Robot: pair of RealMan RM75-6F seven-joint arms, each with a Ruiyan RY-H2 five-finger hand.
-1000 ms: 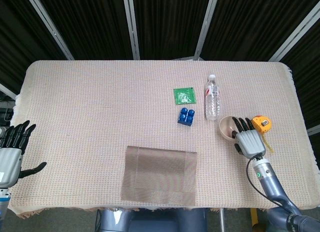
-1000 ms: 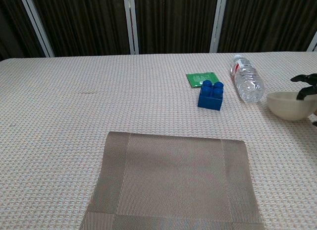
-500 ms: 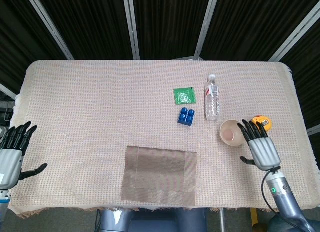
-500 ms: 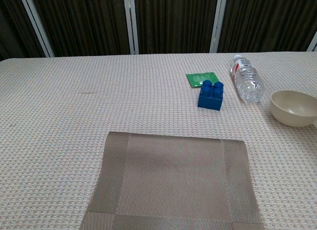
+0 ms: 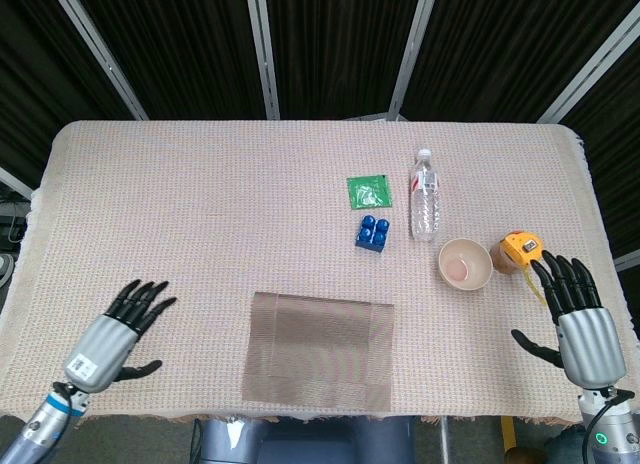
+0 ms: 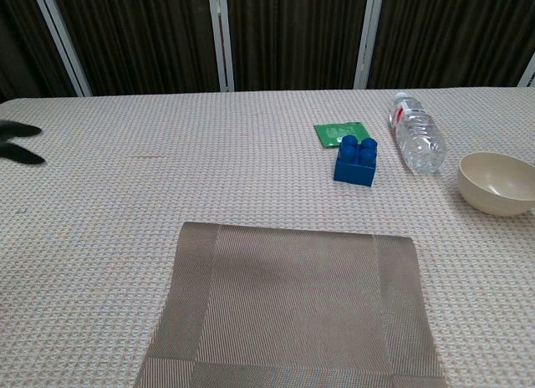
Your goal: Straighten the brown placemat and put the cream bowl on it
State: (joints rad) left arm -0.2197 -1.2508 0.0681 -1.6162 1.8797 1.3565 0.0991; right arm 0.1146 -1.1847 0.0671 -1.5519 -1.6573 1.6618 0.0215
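Observation:
The brown placemat [image 5: 320, 349] [image 6: 292, 308] lies at the table's front middle, turned slightly off square. The cream bowl [image 5: 465, 264] [image 6: 498, 182] stands upright on the cloth to the right, well apart from the mat. My left hand [image 5: 115, 332] is over the front left of the table, left of the mat, fingers spread and empty; only its dark fingertips [image 6: 17, 141] show at the chest view's left edge. My right hand [image 5: 578, 322] hovers at the front right, fingers spread, holding nothing, apart from the bowl.
A yellow tape measure [image 5: 522, 249] lies just right of the bowl. A clear water bottle [image 5: 426, 196] [image 6: 415, 135] lies behind it. A blue brick [image 5: 373, 231] [image 6: 356, 160] and a green packet [image 5: 369, 192] [image 6: 339, 132] sit mid-table. The table's front edge runs near the mat.
My right hand has drawn back from the bowl toward the front right. My left hand has moved in from the left edge toward the mat. The bowl shifted slightly and stays on the cloth.

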